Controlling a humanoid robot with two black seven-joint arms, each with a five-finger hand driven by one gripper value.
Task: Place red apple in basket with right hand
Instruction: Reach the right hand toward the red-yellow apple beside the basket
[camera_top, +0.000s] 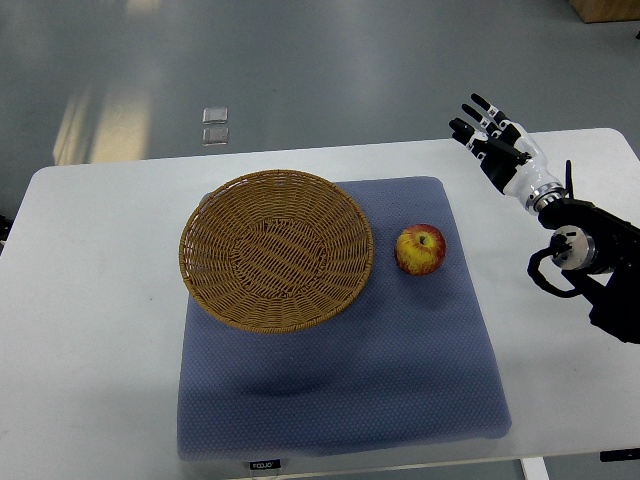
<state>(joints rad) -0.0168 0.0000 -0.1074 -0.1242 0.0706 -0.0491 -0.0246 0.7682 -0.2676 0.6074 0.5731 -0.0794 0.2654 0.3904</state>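
Right hand (490, 135) empty, fingers spread, well clear of apple (420, 249); it should descend squarely over it; basket (213, 213) adjacent.

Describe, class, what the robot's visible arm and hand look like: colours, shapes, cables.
The right hand has black segmented fingers with white knuckle parts and a white palm shell. A silver wrist ring joins it to a bulky black forearm, with a looped black cable.
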